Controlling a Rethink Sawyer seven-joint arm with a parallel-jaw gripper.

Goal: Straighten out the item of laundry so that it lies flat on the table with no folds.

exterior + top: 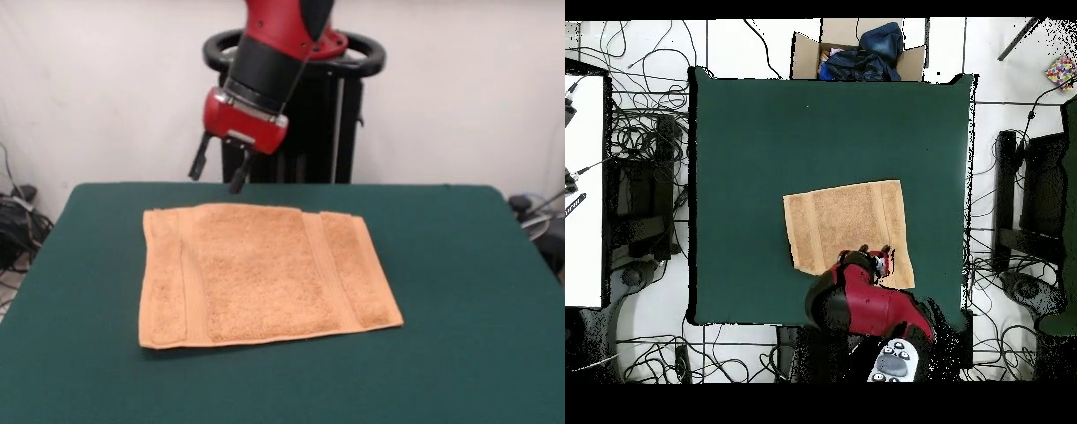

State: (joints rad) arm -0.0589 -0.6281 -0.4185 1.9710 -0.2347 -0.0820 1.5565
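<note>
From my remote station I see the light orange terry-cloth hand towel [265,276] lying spread out in the middle of the front view, on the large dark green felt-topped table [459,291]. Its woven bands run near the left and right edges, and I can make out no obvious folds or turned-over corners; its outline looks like a clean four-sided shape, a little skewed. I judge the straightening essentially done.

The red and black arm's gripper [218,172] hangs in the upper centre of the front view, above the towel's far edge and clear of the cloth. Its two dark fingers [199,159] are spread apart with nothing between them. I read that raised, empty pose as the arm on its way down to grasp the far part of the cloth.

In the overhead view the towel [845,222] sits right of centre on the table [745,150], and the arm covers its lower edge, so I cannot check that strip for folds.
</note>
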